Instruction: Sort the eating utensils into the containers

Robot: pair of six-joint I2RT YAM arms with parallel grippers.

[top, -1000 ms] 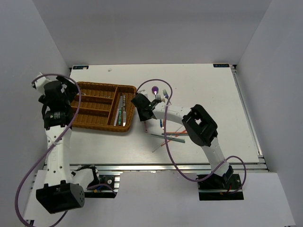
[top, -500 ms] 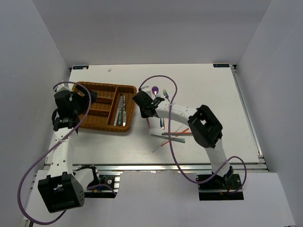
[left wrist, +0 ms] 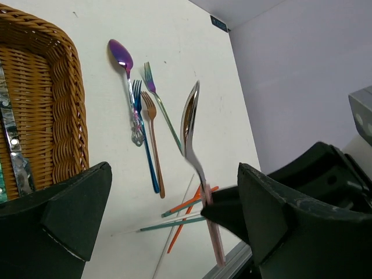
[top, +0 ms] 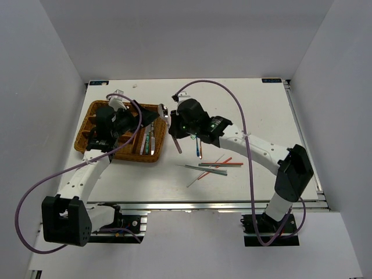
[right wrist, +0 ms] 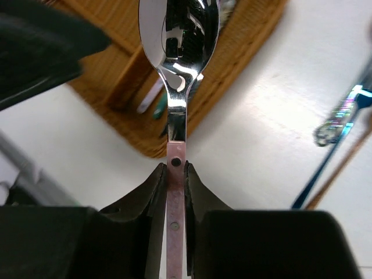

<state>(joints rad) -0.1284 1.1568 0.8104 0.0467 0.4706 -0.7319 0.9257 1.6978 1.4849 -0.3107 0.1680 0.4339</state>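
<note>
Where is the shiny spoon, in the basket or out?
Out. The right gripper holds the spoon by its pink handle, in the air outside the basket.

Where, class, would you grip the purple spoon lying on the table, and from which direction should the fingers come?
Grip the purple spoon from straight above at its thin neck just below the bowl, fingers closing across it. It lies flat on the table, so nothing gets under it sideways; lower down, the blue fork crowds its handle.

White tbl [top: 261,110], grey walls [top: 186,35]
</note>
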